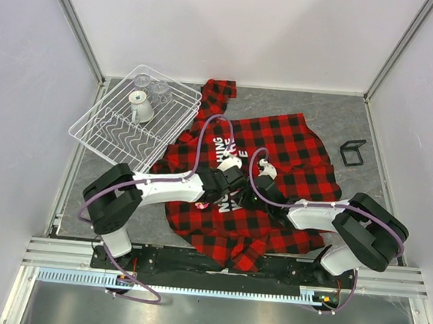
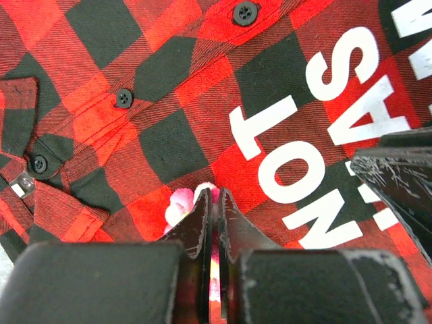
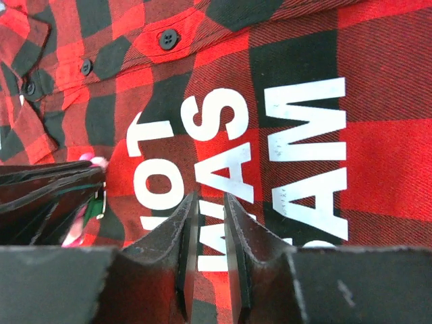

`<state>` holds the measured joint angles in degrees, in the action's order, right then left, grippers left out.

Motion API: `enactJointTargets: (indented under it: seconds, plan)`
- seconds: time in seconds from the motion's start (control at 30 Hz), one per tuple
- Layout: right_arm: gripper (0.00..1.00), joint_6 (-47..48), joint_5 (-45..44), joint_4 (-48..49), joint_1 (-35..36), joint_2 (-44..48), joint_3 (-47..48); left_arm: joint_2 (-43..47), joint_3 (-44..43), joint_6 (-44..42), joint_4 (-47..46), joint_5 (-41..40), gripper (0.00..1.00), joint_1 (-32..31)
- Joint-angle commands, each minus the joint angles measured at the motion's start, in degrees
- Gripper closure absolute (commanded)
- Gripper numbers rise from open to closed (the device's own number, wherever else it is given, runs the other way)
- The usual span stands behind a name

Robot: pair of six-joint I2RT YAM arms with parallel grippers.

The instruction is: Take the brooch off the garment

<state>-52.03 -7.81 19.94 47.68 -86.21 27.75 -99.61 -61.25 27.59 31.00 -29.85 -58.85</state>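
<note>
Brooch [image 2: 178,206] is on the shirt front, beside the white lettering and below the button placket, caught at the tips of the left gripper [image 2: 211,201]

Biggest in the room is the grey table [image 1: 329,111], walled in white on three sides. The shirt [image 1: 296,153] is spread across its middle, rumpled, in red and black plaid, with its collar end reaching toward the near edge. At the far left stands a white wire rack [image 1: 106,134], tilted slightly, holding a cup [image 1: 141,108] and some clear glassware. Its near corner is just beside the shirt. A small black frame [image 1: 352,152] lies well apart to the right, on bare table.

Both arms reach in from the near edge and meet over the lettering, their wrists close together.

The left fingers [image 2: 192,226] are pressed together, and pink and a little yellow show in the slit between them. Pink petals spread out just left of the tips, so the fingers are clamped on the brooch's edge.

The right gripper [image 3: 210,202] is just beside it, with the left gripper's black bulk at the edge of its view. Its fingers [image 3: 177,229] stand a narrow slit apart, tips down on the printed letters. Printed cloth shows through the gap
</note>
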Motion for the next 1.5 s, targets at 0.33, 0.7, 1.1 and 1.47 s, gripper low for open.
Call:
enactJointTargets:
  seconds: [0.33, 0.7, 1.1, 1.47]
  plan:
    - [0.71, -2.0, -3.9, -0.6, -0.1, 1.5, -3.4, 14.0, 10.5, 8.0, -13.8, 0.0, 0.98, 0.1]
    - [0.69, 7.9, -2.7, -5.5, -0.1, 4.0, -0.7, 15.6, 8.7, 8.8, -11.0, 5.1, 0.4, 0.8]
    - [0.65, 13.9, 2.6, -9.3, 7.9, 6.0, 7.8, 45.4, 18.5, 11.9, -8.3, 7.4, 0.31, 2.9]
    - [0.83, 14.4, 0.0, -11.0, 12.5, -12.4, 21.5, 58.7, 23.8, 14.1, -8.5, 8.4, 0.33, 3.2]
